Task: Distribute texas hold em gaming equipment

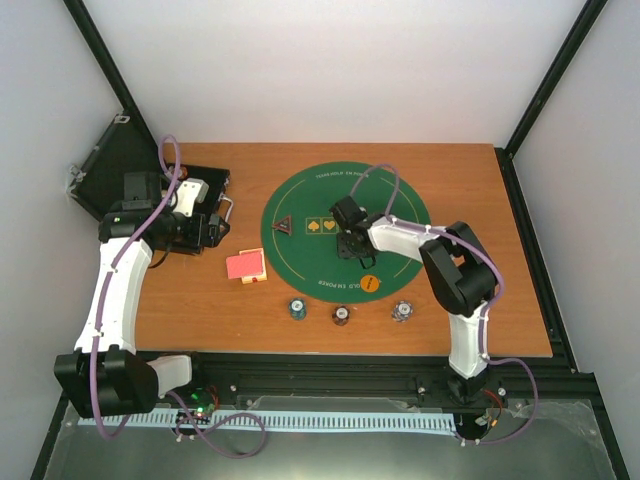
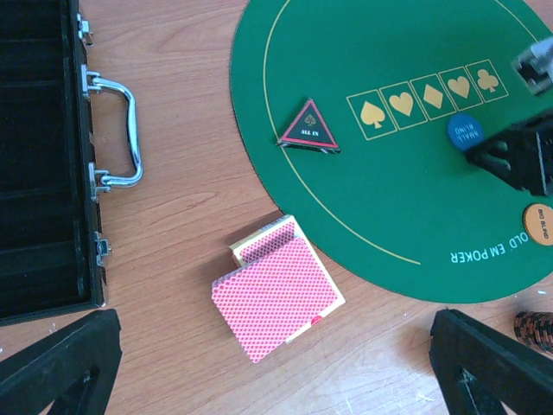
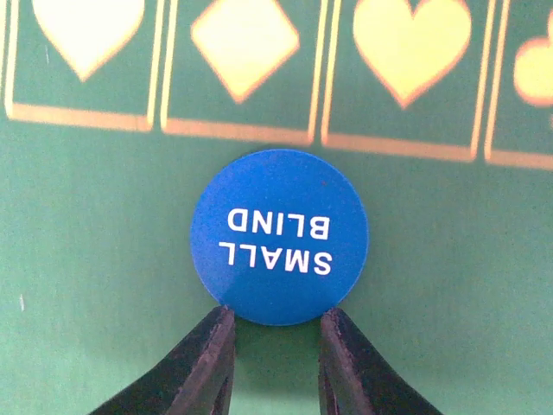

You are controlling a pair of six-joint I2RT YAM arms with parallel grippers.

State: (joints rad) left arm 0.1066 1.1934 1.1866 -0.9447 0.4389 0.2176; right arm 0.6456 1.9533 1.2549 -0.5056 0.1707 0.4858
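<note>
The right fingers (image 3: 203, 363), narrowly parted and empty, flank the near rim of the Small Blind button (image 3: 278, 236), probably positioning it; the left fingers (image 2: 60, 363) gape idle.

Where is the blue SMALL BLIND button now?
In the right wrist view the blue button lies on the green mat below the diamond box and heart box, before the right gripper.

Green felt mat (image 1: 295, 250) lying on a wooden table (image 1: 470, 180), yellow suit boxes (image 2: 432, 93) running across it, open black case (image 2: 34, 173) sitting left, metal handle (image 2: 130, 130) facing the mat.
</note>
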